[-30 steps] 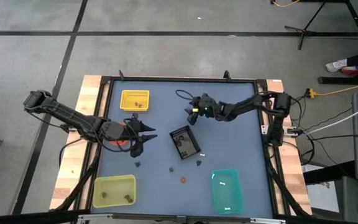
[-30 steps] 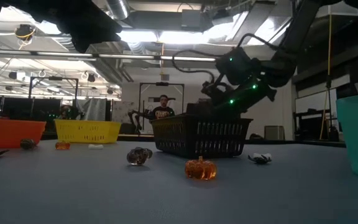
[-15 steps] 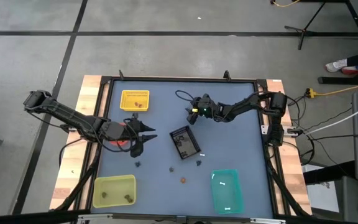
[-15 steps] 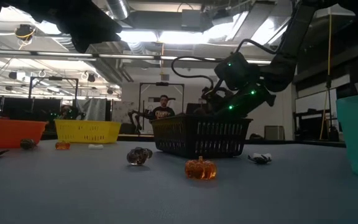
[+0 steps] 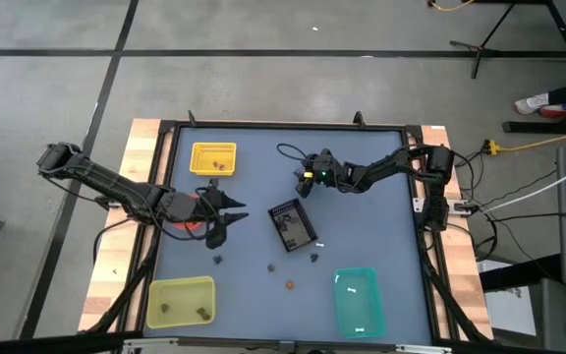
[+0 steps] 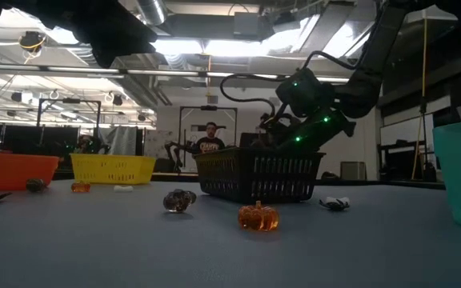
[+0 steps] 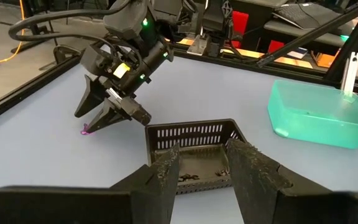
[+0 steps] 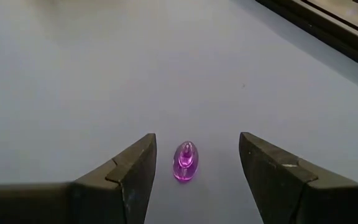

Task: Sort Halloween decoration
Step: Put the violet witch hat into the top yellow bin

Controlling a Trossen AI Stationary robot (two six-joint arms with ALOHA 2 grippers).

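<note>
I'm hovering my right end effector [image 8: 194, 171] low over the bench [image 5: 362, 226], just behind the black basket [image 5: 292, 224], with its fingers [image 8: 132, 171] standing apart on either side of a small purple trinket [image 8: 185, 161] (it's lying on the blue surface, touching neither finger). From my left wrist camera that same trinket [image 7: 84, 129] is showing just at the tip of the right end effector [image 7: 101, 118]. My left end effector [image 7: 202, 165] is waiting near the bench's left edge, by the orange tray [image 6: 13, 170], its fingers parted and holding nothing. More decorations are lying loose in front of the basket: an orange pumpkin [image 6: 258, 217], a dark piece [image 6: 179, 200] and a black-and-white one [image 6: 334, 203]. Others are sitting in the yellow tray [image 5: 213, 159], the yellow-green tray [image 5: 180, 301] and the teal bin [image 5: 358, 300].
</note>
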